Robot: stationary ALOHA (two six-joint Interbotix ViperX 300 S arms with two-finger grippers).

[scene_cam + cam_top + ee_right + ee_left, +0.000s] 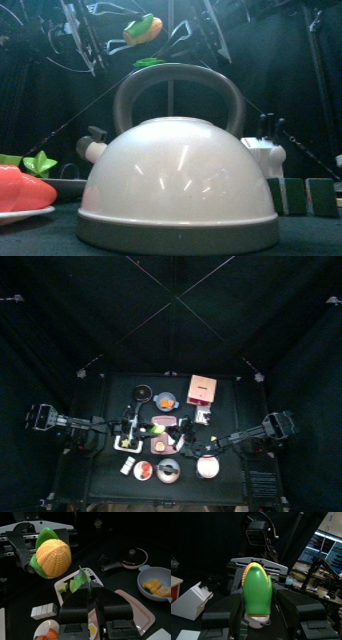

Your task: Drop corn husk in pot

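— While the corn [258,592] is clamped in the left pincer [258,614] above the surface [100,481], where is the husk?
— Green husk leaf [83,579] is pinched in the right pincer [93,597], apparently peeled away. Left to do: carry it to the pot [133,557], release

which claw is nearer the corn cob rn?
Left. The left claw is clamped on the corn itself, held in the air. The right claw sits just short of it, pinching a green husk leaf.
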